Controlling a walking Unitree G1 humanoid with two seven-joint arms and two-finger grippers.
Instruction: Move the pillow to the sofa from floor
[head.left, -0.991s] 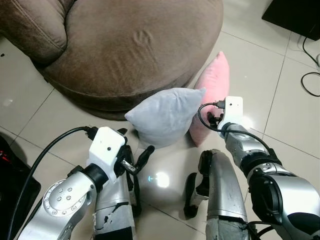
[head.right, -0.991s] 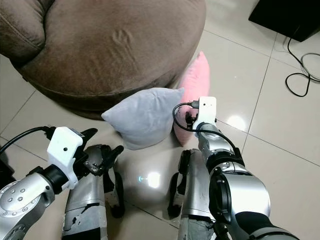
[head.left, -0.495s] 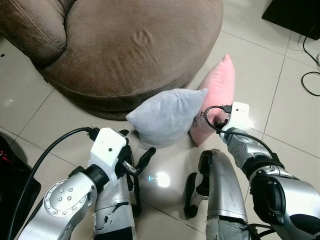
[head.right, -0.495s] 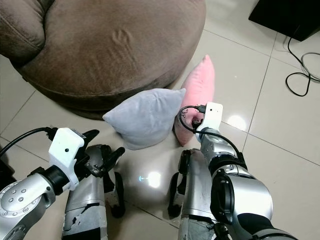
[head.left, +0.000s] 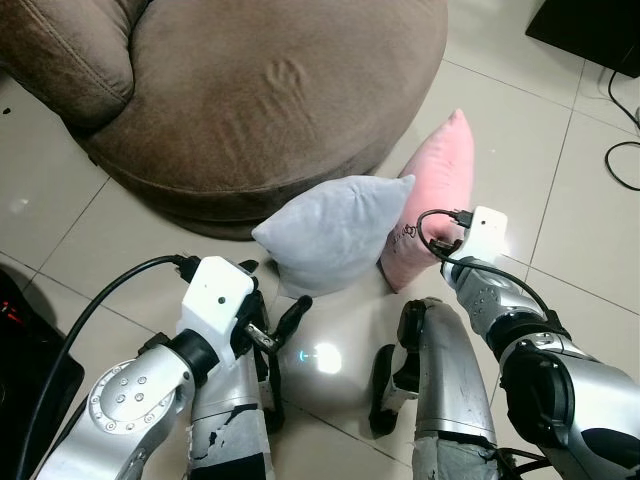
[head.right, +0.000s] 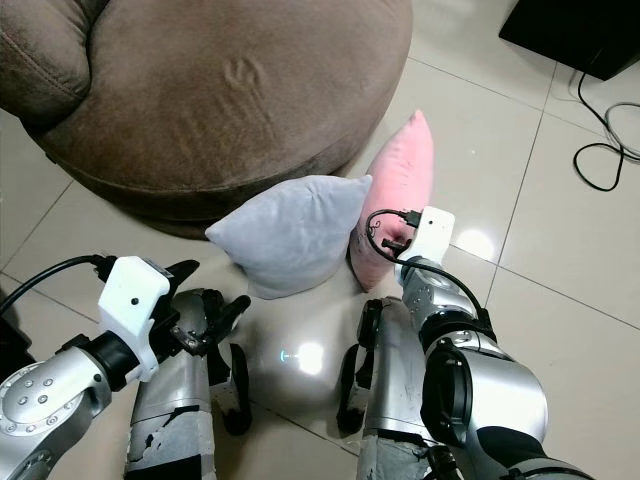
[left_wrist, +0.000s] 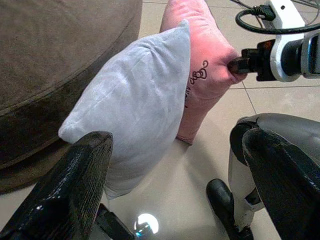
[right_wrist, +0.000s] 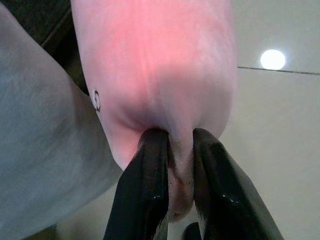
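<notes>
In the eye view's centre-right the pink pillow (head.left: 432, 195) stood upright beside the brown sofa (head.left: 250, 90), long axis toward the upper right; the right gripper (right_wrist: 172, 187) had its jaws clamped on its corner, while the left gripper (left_wrist: 175, 190) showed jaws apart.

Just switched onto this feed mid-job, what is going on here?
The right gripper is shut on a fold of the pink pillow, which stands on the tiled floor beside the brown sofa. A grey pillow sits against it on the robot's left. The left gripper hangs open, low near the grey pillow. Nothing is on the sofa seat yet.
</notes>
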